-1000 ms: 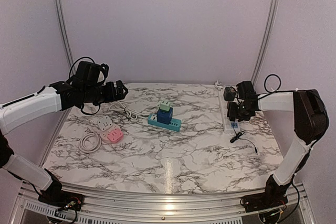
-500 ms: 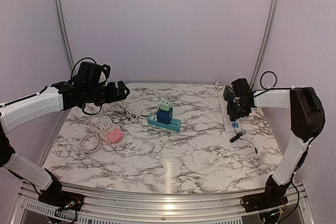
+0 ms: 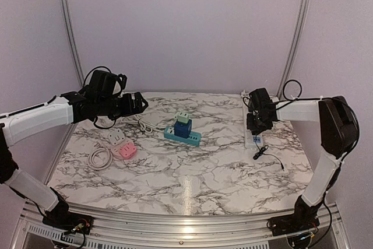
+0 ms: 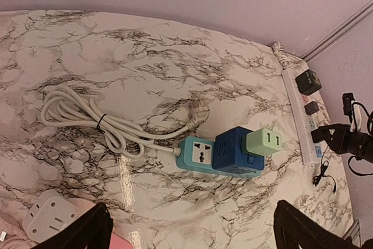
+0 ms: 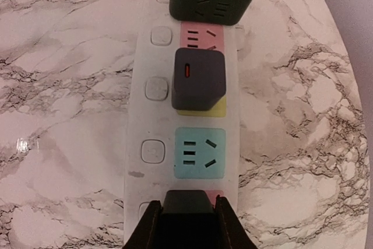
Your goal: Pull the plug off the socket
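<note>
Fingers [image 4: 81,234] of the left gripper [image 3: 137,102] spread wide above the table's [image 3: 192,179] left. Mid-table, a teal strip [image 4: 195,154] carries stacked adapters [image 4: 233,153]. At right, the right gripper [image 3: 255,125] pinches a black plug [image 5: 186,205] seated at the near end of the white strip [image 5: 152,103]; plug and fingertips are cut off below. The strip's blue label [image 3: 257,140] is unreadable.
</note>
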{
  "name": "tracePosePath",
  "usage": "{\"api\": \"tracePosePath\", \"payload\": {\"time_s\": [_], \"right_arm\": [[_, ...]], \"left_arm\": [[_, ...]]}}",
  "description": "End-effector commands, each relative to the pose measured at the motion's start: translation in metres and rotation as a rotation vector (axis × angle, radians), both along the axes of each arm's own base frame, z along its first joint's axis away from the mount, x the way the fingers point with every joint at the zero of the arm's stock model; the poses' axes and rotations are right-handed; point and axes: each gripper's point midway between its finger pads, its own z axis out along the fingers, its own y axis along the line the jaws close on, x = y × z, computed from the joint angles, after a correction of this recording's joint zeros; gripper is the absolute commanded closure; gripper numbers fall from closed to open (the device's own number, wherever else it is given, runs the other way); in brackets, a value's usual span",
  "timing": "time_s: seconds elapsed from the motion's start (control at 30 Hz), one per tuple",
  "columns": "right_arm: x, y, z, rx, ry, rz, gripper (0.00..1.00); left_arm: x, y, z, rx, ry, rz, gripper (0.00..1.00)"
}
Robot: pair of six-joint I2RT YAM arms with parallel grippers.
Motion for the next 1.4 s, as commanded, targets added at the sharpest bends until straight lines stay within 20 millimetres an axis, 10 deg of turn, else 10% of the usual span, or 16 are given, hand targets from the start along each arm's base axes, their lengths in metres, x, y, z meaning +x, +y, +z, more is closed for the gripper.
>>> {"api": "tracePosePath", "payload": {"time_s": [0.0,0.53,0.9,1.37], "right_arm": [[-0.025,0.033,-0.015,0.003,0.059,0.092,1.0],[-0.138,0.121,-0.011,0.118,0.089,0.316,1.0],[-0.224,0.133,-0.016,0.163,0.108,0.366,0.99],[-0.219,0.136,0.004,0.138,0.072,0.375,0.42]], "left_arm": [[0.002,-0.014,0.008,-0.038,-0.014,-0.03,0.01],[-0.033,-0.097,0.003,-0.166,0.029,-0.226,0.01],[-0.077,-0.185,-0.016,-0.246,0.067,-0.417,0.07],[-0.104,-0.256,-0.086,-0.28,0.197,-0.515,0.62]]}}
